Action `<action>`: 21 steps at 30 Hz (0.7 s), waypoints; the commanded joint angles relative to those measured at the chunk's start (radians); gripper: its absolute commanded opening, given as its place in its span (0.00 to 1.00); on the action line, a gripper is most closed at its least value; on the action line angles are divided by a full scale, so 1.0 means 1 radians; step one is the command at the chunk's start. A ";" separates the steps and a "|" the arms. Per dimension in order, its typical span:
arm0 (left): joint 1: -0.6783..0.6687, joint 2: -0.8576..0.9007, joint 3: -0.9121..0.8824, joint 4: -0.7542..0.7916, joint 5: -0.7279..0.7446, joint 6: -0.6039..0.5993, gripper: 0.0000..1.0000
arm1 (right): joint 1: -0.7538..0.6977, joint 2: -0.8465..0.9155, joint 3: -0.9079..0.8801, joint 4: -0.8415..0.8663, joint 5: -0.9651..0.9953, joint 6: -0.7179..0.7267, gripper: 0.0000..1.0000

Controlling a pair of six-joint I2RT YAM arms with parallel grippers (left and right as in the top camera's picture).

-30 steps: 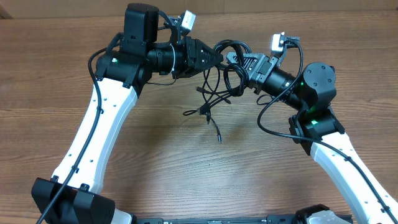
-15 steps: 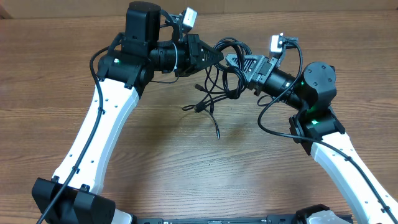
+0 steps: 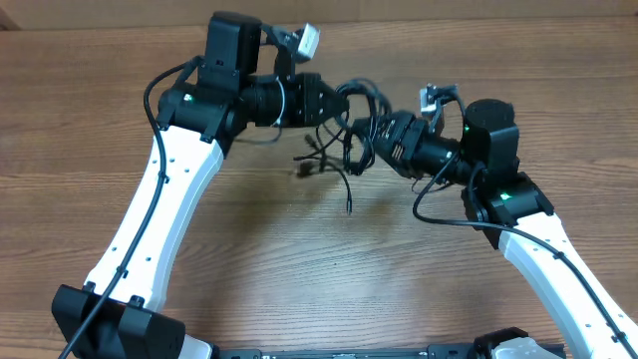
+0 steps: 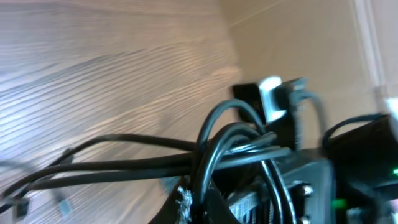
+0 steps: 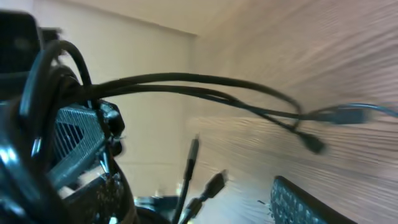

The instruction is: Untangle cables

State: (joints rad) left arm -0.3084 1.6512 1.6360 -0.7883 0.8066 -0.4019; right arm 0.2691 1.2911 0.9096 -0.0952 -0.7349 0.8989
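**Black cords pinched on the left, right jaws spread**

From the table's near left corner, the left arm reached up toward the far edge and bent inward. Its left gripper pointed to the right, and its jaws were pressed together on the cables. In the left wrist view, several black strands crossed just above the closed tips. There they curled into tight loops.

The bunch hung between the two grippers, near the far edge and about midway along it. It was lifted off the wood, and a soft shadow lay under it. Loose ends trailed down and toward the near edge. One small plug hung on the left of the knot. A longer strand ended in another tip closer to the middle of the table. The right wrist view showed two thin cords running out from the loops to small plugs above the wood grain.

Just right of the knot, the right gripper pointed back at the left one and touched the outer loops. Its jaws stood apart. One ribbed pad showed at the bottom of its own view with nothing pressed against it. I could not tell whether any strand passed between its fingers. The right arm ran back to the near right corner.
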 commanded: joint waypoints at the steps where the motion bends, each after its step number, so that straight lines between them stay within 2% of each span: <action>1: -0.010 -0.017 0.016 -0.109 -0.191 0.227 0.04 | 0.004 -0.023 0.006 -0.028 0.007 -0.278 0.77; 7: -0.011 -0.017 0.016 -0.353 -0.410 0.458 0.04 | 0.004 -0.023 0.006 -0.057 -0.016 -0.469 0.78; 11: -0.014 -0.017 0.016 -0.439 -0.570 0.471 0.04 | 0.005 -0.023 0.006 -0.080 -0.023 -0.539 0.78; 16: -0.016 -0.017 0.016 -0.488 -0.569 0.510 0.04 | 0.008 -0.023 0.006 -0.111 -0.084 -0.607 0.73; 21: -0.051 -0.017 0.016 -0.502 -0.480 0.575 0.04 | 0.069 -0.023 0.006 -0.175 -0.109 -0.754 0.68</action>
State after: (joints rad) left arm -0.3309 1.6512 1.6367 -1.2888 0.2794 0.1062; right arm 0.2981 1.2911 0.9089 -0.2577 -0.8082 0.2726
